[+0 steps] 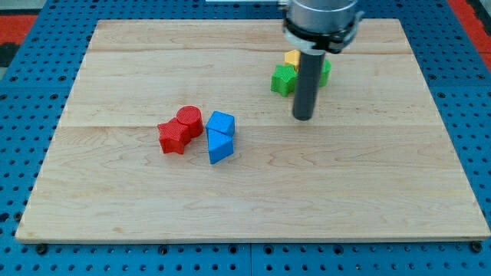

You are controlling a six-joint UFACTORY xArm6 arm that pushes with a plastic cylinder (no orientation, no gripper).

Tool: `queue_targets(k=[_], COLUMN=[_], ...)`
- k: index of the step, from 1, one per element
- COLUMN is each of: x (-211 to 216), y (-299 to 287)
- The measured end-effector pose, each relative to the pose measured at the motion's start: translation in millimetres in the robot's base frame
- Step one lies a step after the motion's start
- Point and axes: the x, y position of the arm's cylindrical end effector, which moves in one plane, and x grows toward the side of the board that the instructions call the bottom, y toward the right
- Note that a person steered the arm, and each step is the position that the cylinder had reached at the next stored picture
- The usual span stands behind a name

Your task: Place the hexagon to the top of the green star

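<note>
A pale wooden board (253, 176) on a blue table.
The small yellow hexagon block (292, 58) already sits above the green star block (283, 79); my tip (303, 118) holds nothing, just below them.

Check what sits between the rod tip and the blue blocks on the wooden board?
Nothing: in the camera view, only bare wooden board lies between my tip and the blue blocks. The green and yellow blocks sit behind the rod, toward the view's top.
</note>
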Motion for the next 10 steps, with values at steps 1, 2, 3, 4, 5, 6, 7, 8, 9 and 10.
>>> queue_targets(k=[1,2,3,4,5,6,7,8,9,10], x=[1,1,1,1,1,-1,-11,-38,-41,-54], y=[20,58,82,94,98,109,118,118,67,45])
